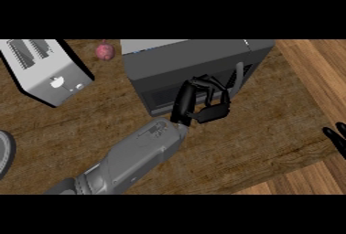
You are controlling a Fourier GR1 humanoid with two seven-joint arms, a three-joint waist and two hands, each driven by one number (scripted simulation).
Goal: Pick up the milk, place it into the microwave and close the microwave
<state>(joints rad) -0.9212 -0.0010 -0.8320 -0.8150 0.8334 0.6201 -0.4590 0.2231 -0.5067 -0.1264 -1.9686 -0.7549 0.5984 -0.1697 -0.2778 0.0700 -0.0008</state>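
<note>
From my feed, the left hand [186, 101] sits in front of the microwave [196, 57], a boxy dark grey case with a flat matt top. The hand's black fingers [211, 85] are curled over the door's dark window [161, 98], just beside the pale upright bar handle [238, 73]. It is clenched, and I see nothing held inside the curl. Whether the fingertips actually touch the door I cannot tell. Its smooth grey forearm [135, 155] runs up from the lower left.

The milk shows nowhere in my view, and whether it is inside the microwave I cannot tell; the door looks flush with the case.

The right hand [336, 136] rests at the right edge, fingers straight and relaxed, holding nothing.

The worktop [270, 137] is brown wood with a streaky grain. On it, to the microwave's left, sits a silvery slab-sided toaster [47, 73] with two long slots. Between them lies a small rounded pinkish-red lump [105, 51]. A grey curved rim [4, 153] pokes in at the far left edge
</note>
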